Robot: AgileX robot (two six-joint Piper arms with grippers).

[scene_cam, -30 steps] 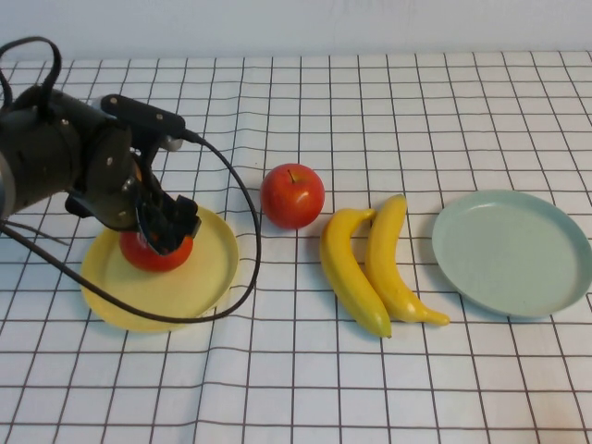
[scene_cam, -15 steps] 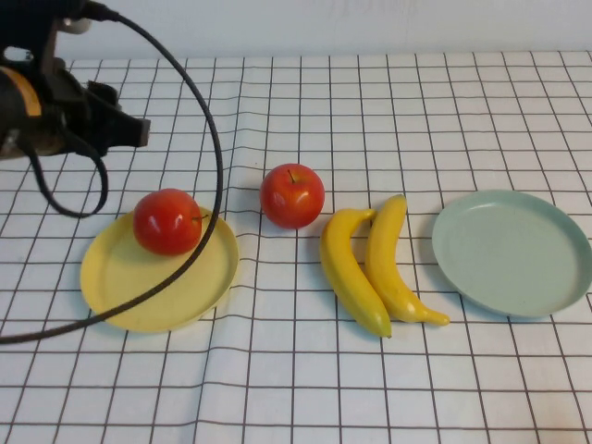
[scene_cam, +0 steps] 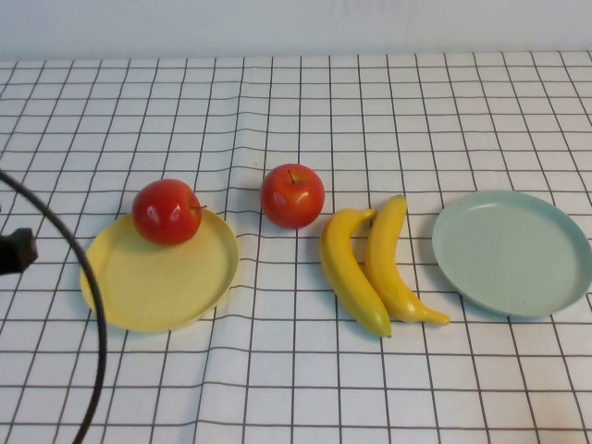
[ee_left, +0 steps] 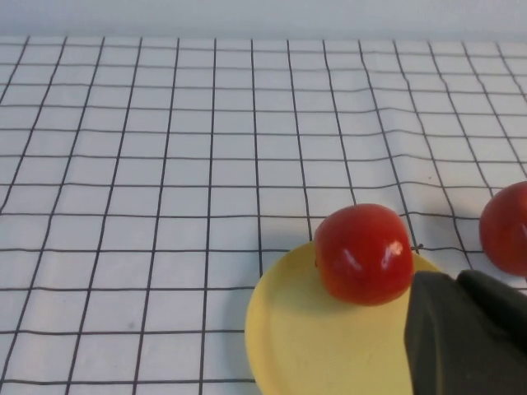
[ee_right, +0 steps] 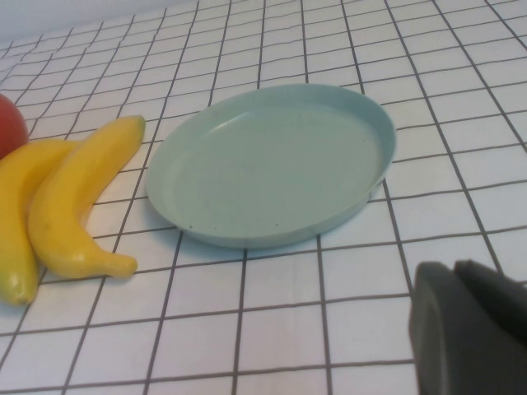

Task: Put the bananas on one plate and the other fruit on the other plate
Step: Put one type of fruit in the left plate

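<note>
Dark left claw (ee_left: 465, 329) pressed together beside yellow plate (ee_left: 296, 346), right claw (ee_right: 469, 329) likewise beside pale blue plate, both empty

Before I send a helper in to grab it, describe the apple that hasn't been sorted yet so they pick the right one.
Find the pale yellow plate on the robot's left side of the checked tablecloth. Between it and the two bananas sits a red apple, directly on the cloth. Its twin, the other apple, rests on that plate's far rim; this one touches no plate.
</note>
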